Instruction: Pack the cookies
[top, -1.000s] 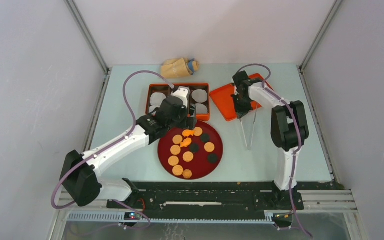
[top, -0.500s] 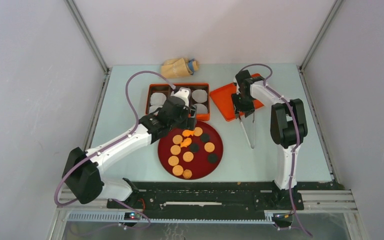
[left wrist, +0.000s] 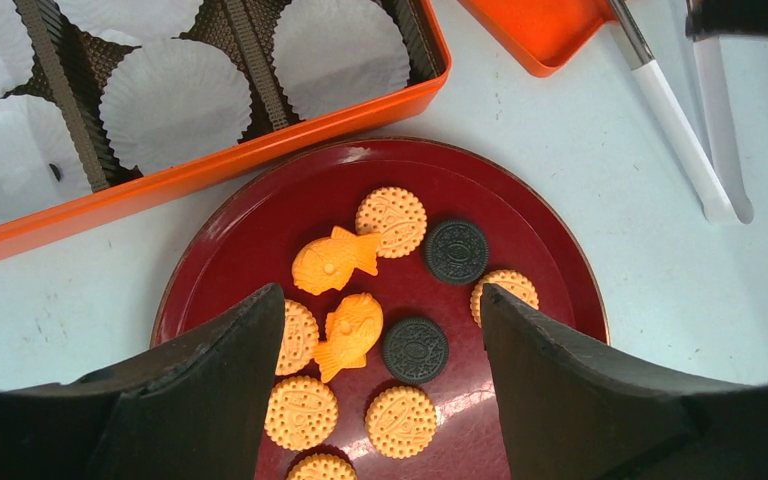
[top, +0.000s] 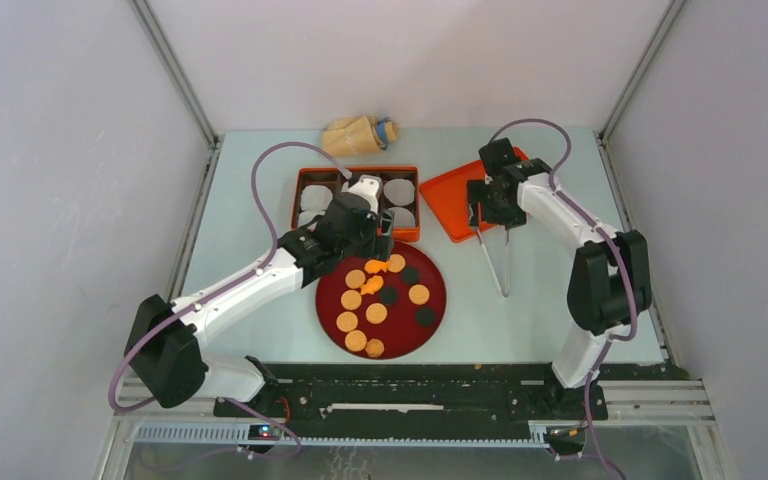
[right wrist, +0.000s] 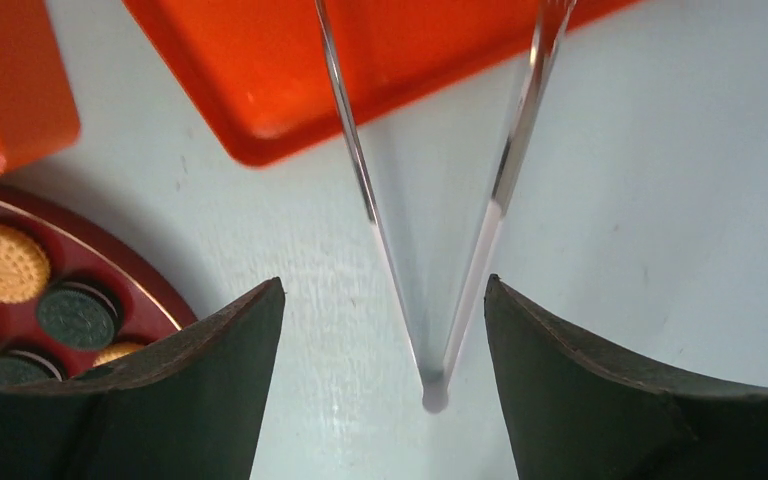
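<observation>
Well, in the top external view we are seeing the left gripper (top: pixel 380 240) hanging over the far rim of the dark red plate (top: pixel 438 312). The cookies (top: pixel 376 313) are lying there in a loose spread, tan and black ones mixed. The orange box (top: pixel 358 172) with its white paper liners (top: pixel 397 190) is sitting just behind the plate. The right gripper (top: pixel 490 222) is hovering over the tongs (top: pixel 500 265), beside the orange tray (top: pixel 450 195).

From the left wrist we are looking down between widely parted fingers (left wrist: pixel 210 400) that are grasping nothing. The cookies (left wrist: pixel 391 221) are lying on the plate (left wrist: pixel 260 230) below, two fish-shaped pieces (left wrist: pixel 335 262) among the round ones.

From the right wrist we are seeing that claw released too, its fingers (right wrist: pixel 580 390) standing wide apart. The tongs (right wrist: pixel 432 390) are lying on the table (right wrist: pixel 660 200) between them, touching neither finger. Their open ends are reaching over the edge of the orange tray (right wrist: pixel 260 90). A few cookies (right wrist: pixel 0 262) are showing on the plate (right wrist: pixel 80 262) at the lower left.
</observation>
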